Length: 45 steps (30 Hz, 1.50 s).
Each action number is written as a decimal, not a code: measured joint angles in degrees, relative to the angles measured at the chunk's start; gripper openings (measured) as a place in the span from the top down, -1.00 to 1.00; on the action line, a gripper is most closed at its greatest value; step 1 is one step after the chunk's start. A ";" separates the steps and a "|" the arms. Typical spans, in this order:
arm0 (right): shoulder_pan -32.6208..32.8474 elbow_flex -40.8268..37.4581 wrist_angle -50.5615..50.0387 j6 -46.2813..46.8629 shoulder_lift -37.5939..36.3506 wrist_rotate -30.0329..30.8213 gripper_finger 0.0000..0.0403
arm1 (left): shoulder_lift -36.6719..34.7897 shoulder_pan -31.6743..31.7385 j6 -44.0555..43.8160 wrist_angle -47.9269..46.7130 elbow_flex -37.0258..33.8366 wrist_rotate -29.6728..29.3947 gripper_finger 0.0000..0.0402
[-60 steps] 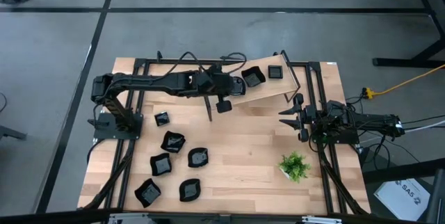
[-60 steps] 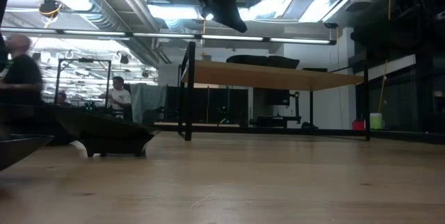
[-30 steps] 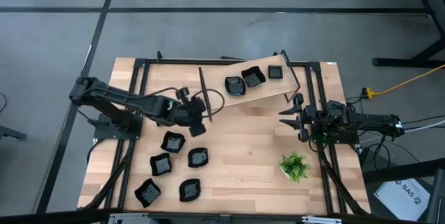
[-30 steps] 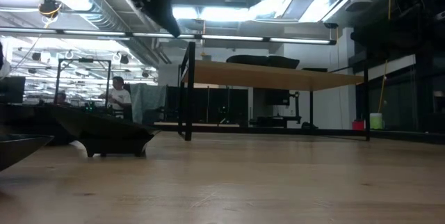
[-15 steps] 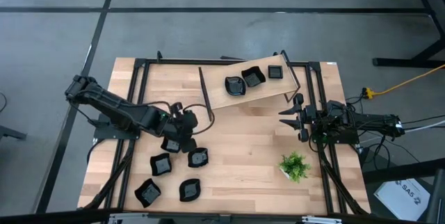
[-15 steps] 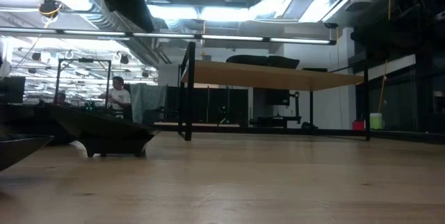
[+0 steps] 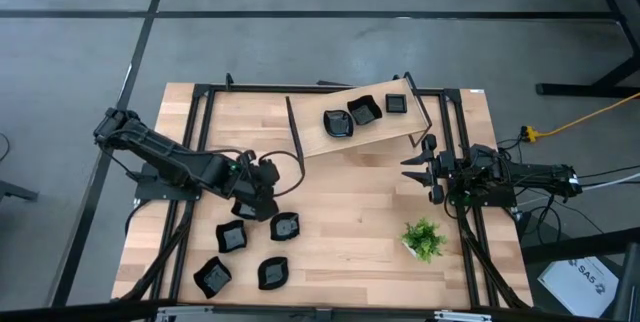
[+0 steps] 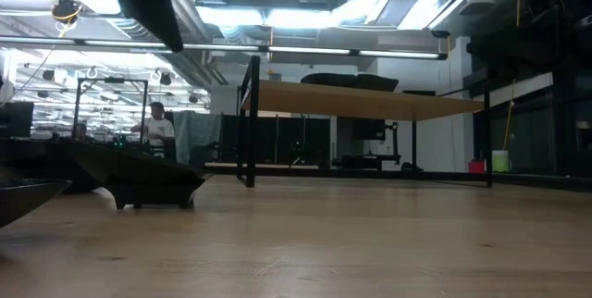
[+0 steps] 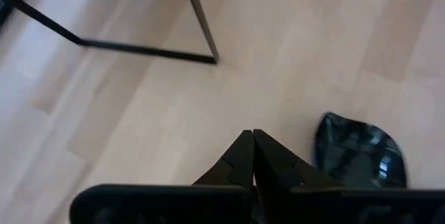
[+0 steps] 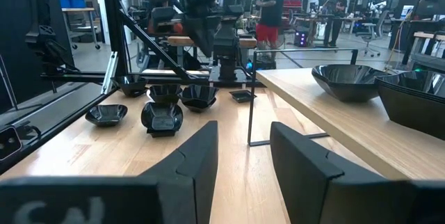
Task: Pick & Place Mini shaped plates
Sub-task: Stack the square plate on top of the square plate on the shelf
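This is a robotics lab or workshop in an open industrial hall. Seen from above, the wooden table (image 7: 330,212) stands on a bare grey concrete floor (image 7: 300,47) marked with dark lines, and a yellow cable (image 7: 590,114) runs off at the right. At table height, exposed ducts (image 8: 139,11) and strip lights (image 8: 305,53) fill the top of the frame, with a person (image 8: 157,124) at a workbench at the left. More people (image 10: 270,8) stand among benches at the top of the right wrist view.

Closed left hand (image 9: 253,140) beside black plate (image 9: 358,151).
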 joint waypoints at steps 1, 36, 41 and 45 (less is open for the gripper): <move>-0.01 0.00 0.00 0.00 0.01 -0.01 0.35 | 0.00 0.00 -0.67 0.04 0.00 1.18 0.99; -0.01 -0.01 0.00 0.00 0.00 -0.01 0.35 | -0.14 -0.83 -27.06 -26.33 -2.39 8.51 0.89; 0.01 0.00 0.00 0.00 0.00 0.00 0.35 | -0.35 4.00 -21.91 -24.43 -10.23 13.90 0.67; -0.01 -0.01 0.00 0.00 0.01 0.00 0.35 | -0.35 6.45 -14.22 -20.00 -15.22 16.36 0.54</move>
